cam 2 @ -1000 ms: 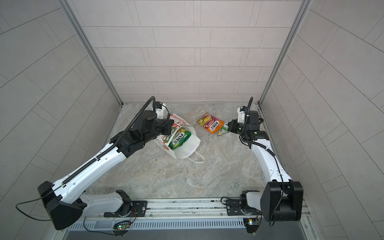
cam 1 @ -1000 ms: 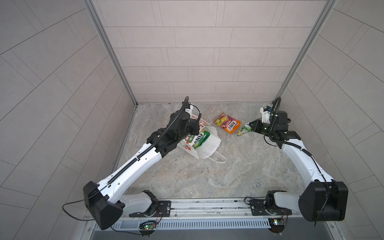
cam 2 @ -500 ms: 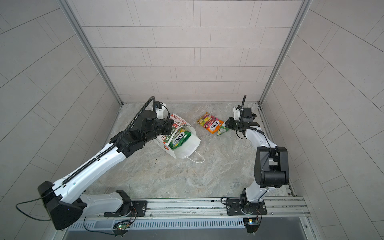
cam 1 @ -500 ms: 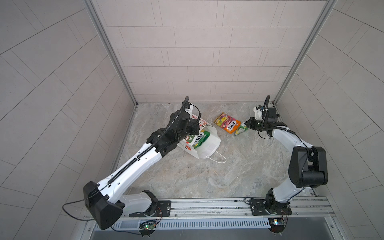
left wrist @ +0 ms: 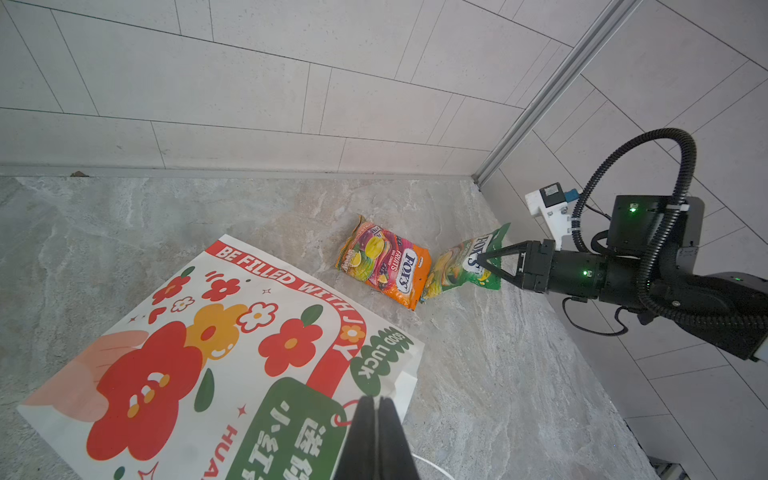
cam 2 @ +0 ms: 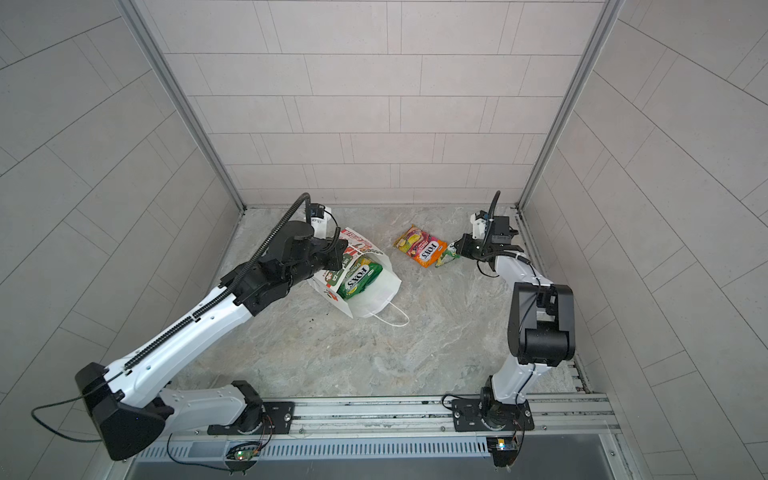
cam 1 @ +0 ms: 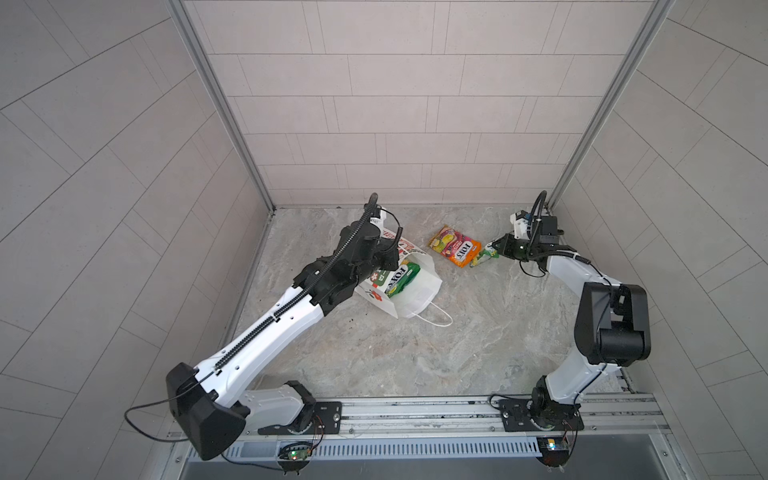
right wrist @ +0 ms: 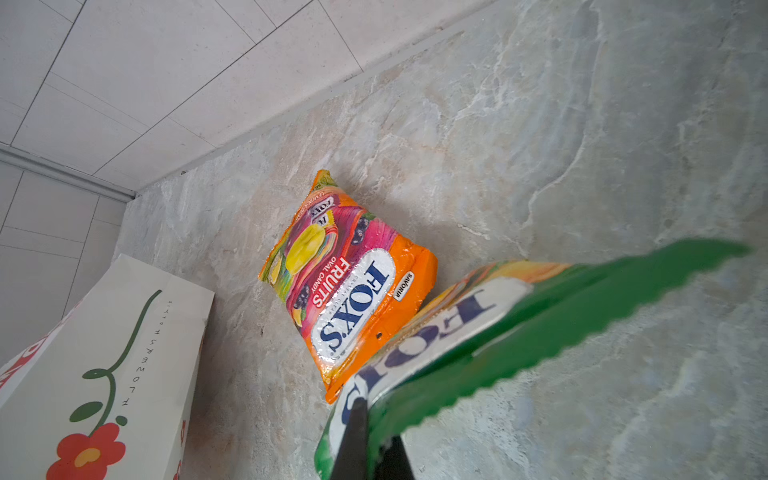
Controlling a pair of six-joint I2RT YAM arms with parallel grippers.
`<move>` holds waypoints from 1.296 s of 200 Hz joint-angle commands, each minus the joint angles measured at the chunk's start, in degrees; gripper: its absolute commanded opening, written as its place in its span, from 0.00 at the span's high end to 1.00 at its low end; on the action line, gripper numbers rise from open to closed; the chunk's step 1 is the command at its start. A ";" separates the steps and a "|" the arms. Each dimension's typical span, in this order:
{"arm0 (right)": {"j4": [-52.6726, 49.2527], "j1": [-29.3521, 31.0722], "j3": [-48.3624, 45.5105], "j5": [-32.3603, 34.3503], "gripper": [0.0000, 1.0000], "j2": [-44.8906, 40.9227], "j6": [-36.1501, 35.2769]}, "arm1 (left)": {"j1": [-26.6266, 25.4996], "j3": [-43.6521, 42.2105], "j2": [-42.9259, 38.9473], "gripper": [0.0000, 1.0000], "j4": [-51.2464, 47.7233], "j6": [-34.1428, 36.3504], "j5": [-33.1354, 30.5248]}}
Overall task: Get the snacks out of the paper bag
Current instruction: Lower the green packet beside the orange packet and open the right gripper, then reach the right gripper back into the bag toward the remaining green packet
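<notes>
Just swung against the orange-pink glossy FOX'S pouch [cam 1: 455,246] on the grey marbled desk [cam 1: 457,353]: a green-yellow FOX'S pouch [left wrist: 457,266], clamped in the right gripper [left wrist: 481,262]. Nearly two out; more green pouches [cam 1: 401,279] inside the white flowered paper bag [cam 1: 415,299], rim pinched by left gripper [left wrist: 376,415].
</notes>
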 commanded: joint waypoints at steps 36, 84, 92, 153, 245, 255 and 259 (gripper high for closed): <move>-7.73 -1.48 -2.52 7.95 1.00 -1.49 -5.16 | -0.17 0.14 -1.14 1.00 0.01 -0.19 -0.75; -11.46 -1.97 -0.45 10.75 1.00 -0.48 -6.27 | -0.17 0.13 -1.08 1.00 -0.01 -0.27 -0.53; -12.22 -1.97 0.01 10.93 1.00 -0.20 -6.56 | -0.17 0.08 -1.18 1.00 0.00 -0.32 -0.55; -15.41 -1.97 1.12 15.22 0.69 -0.10 -6.23 | -0.20 0.12 -1.06 1.00 0.10 -0.40 -0.32; -13.56 -2.01 -4.10 22.29 0.39 -8.42 -0.99 | -0.17 0.25 -1.32 1.00 0.10 -0.19 0.00; -12.49 -1.97 -5.33 20.37 0.38 -10.11 -0.30 | -0.17 0.26 -1.15 1.00 0.10 -0.12 0.13; -12.04 -1.97 -5.77 19.58 0.39 -10.79 -0.05 | -0.17 0.28 -1.18 1.00 0.10 -0.06 0.16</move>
